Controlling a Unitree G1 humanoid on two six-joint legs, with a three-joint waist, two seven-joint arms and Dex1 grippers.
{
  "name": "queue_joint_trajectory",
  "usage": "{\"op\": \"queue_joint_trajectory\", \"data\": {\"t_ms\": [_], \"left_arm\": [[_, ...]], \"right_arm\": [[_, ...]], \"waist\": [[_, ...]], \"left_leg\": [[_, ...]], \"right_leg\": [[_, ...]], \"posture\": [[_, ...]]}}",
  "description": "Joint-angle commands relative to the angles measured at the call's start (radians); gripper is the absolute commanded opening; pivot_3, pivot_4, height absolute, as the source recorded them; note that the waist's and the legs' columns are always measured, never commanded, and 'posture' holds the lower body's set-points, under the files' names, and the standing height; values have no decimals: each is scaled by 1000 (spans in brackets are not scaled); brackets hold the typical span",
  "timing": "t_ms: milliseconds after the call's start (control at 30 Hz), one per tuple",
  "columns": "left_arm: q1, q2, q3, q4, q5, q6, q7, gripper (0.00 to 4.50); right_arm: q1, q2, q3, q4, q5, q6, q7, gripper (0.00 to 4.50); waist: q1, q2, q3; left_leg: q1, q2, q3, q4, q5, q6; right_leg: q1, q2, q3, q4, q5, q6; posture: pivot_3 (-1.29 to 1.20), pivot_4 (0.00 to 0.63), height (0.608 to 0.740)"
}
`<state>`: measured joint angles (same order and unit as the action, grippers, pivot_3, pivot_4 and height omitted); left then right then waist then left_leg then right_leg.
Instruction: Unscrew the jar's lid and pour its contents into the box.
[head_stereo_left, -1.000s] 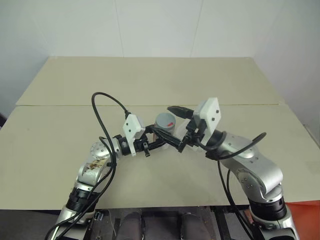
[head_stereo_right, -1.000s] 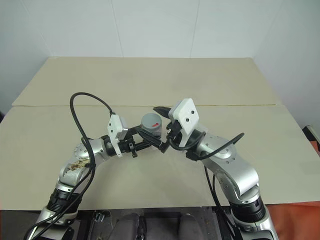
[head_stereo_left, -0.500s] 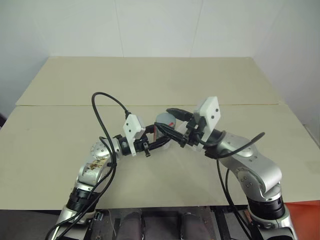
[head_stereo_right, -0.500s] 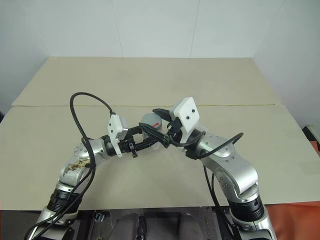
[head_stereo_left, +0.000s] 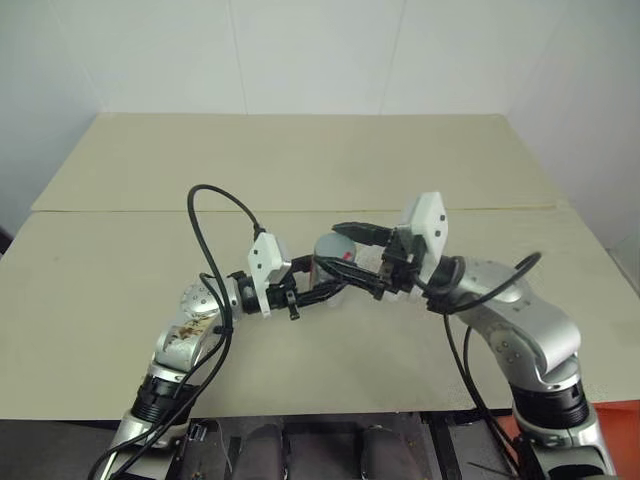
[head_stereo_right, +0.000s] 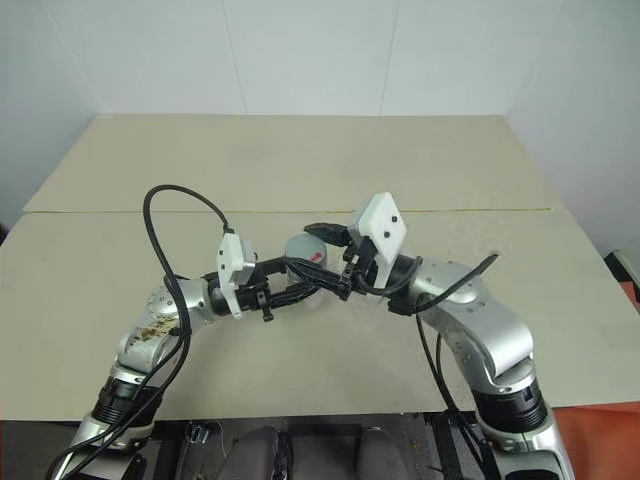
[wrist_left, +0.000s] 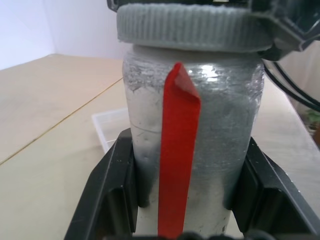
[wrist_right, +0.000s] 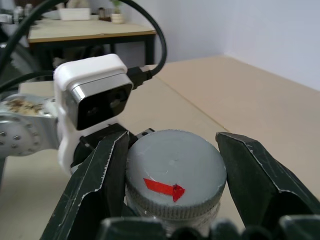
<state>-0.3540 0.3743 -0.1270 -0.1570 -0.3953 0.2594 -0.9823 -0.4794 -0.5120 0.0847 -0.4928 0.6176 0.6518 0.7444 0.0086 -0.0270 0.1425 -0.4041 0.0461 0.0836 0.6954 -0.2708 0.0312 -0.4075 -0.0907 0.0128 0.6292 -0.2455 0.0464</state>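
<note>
One jar (wrist_left: 190, 150) clamped in left hand (wrist_left: 187, 192), one lid (wrist_right: 175, 172) pinched by right hand (wrist_right: 172, 175), one box (wrist_left: 111, 127) on table (head_stereo_left: 120, 270), no legible writing

Silver-grey jointed arms, looping black cables, white wrist camera blocks, black fingers (wrist_right: 95, 185), perhaps scuffed.

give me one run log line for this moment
stage: unscrewing | left gripper: shut on jar, held upright | right gripper: shut on lid | lid: on jar | box: right of jar on table
</note>
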Motion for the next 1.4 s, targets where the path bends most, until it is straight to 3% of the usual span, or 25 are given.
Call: {"op": "queue_joint_trajectory", "data": {"t_ms": [33,200,367,633,667,833,867,1000,1167,1400], "left_arm": [[-32,-3,23,-3,-36,-33,-22,1997],[-31,-6,24,-21,-61,-23,-43,1997],[-30,-8,14,-30,-68,-17,-45,1997],[-29,-4,14,-35,-70,-14,-46,1997],[-29,-4,14,-36,-70,-13,-44,1997],[-26,-7,13,-36,-67,-13,-38,1997],[-25,-8,12,-36,-66,-13,-37,1997],[-23,-13,11,-34,-59,-14,-30,1997],[-18,-15,7,-32,-50,-20,-15,1997],[-13,-25,-4,-27,-36,-26,7,1997]], "right_arm": [[-35,-38,-24,52,63,-56,176,2739],[-106,-66,2,239,52,-161,435,2739],[-178,-54,32,380,30,-235,598,2739],[-239,-31,48,508,-3,-326,734,2739],[-243,-27,43,516,-5,-327,729,2739],[-235,-18,23,512,-8,-326,693,4350],[-226,-14,15,499,-8,-328,673,4473],[-182,-18,-21,439,7,-325,619,4473],[-102,-14,-74,307,-30,-292,406,4473],[11,-23,-102,109,-7,-225,236,4473]], "waist": [[0,0,0],[0,0,0],[-1,0,0],[1,0,0],[1,0,0],[2,0,0],[1,0,0],[3,0,0],[3,0,0],[2,0,0]], "left_leg": [[0,0,0,0,0,0],[0,0,0,0,0,0],[0,0,0,0,0,0],[0,0,0,0,0,0],[0,0,0,0,0,0],[0,0,0,0,0,0],[0,0,0,0,0,0],[0,0,0,0,0,0],[0,0,0,0,0,0],[0,0,0,0,0,0]], "right_leg": [[0,0,0,0,0,0],[0,0,0,0,0,0],[0,1,0,0,0,0],[0,0,0,0,0,0],[0,0,0,0,0,0],[0,0,0,0,0,0],[0,0,0,0,0,0],[0,0,0,0,0,0],[0,0,0,0,0,0],[0,0,0,1,0,0]], "posture": [[0,150,740],[0,150,740],[0,150,740],[0,150,740],[0,150,740],[0,150,740],[0,150,740],[0,150,740],[0,150,740],[0,150,740]]}}
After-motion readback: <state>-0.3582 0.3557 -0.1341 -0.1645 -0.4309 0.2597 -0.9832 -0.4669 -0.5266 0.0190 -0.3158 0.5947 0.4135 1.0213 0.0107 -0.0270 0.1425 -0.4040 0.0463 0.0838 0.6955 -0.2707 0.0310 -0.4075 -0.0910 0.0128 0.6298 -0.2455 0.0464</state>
